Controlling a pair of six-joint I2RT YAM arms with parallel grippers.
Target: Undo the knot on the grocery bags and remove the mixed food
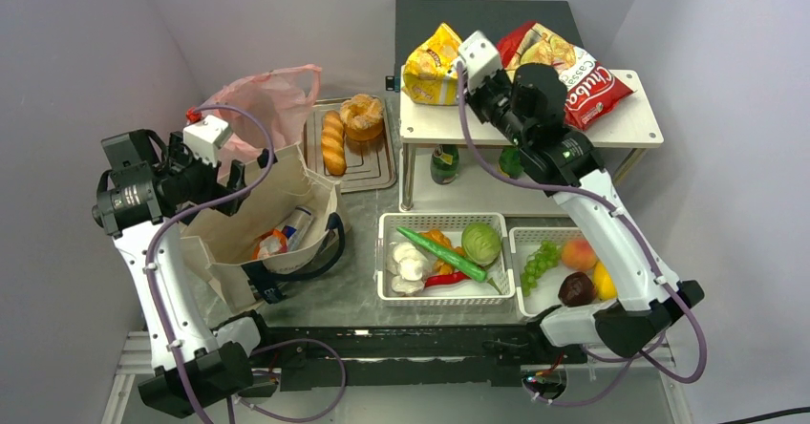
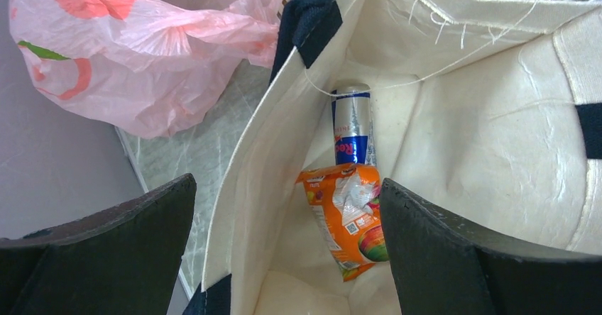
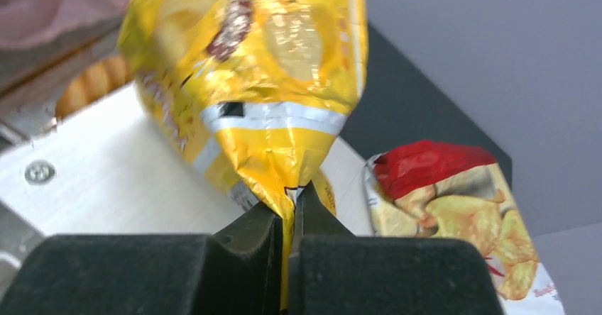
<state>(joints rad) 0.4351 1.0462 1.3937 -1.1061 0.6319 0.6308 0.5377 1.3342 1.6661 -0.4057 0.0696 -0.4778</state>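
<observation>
R pincer point(image 3: 289, 212) was clamped tight on the edge seam of the yellow Lay's bag point(image 3: 270, 67), w/ the bag rising just ahead of its tips. L pincer point(image 2: 286, 187) was spread wide, holding nothing, over the beige tote point(image 2: 483, 137). Orange snack pouch point(image 2: 348, 216) & can point(image 2: 353, 127) lay below, betw. its fingers. Pink carrier bag point(image 2: 142, 52) was off to its left.

At centre left of the overhead view stood the tote point(image 1: 229, 238), a can point(image 2: 353, 127) and packet point(image 2: 348, 216) inside, the plastic bag point(image 1: 272, 99) behind. A tray point(image 1: 374, 171) lay rightward; the shelf point(image 1: 640, 128) upper right, two baskets point(image 1: 441, 300) before it.
</observation>
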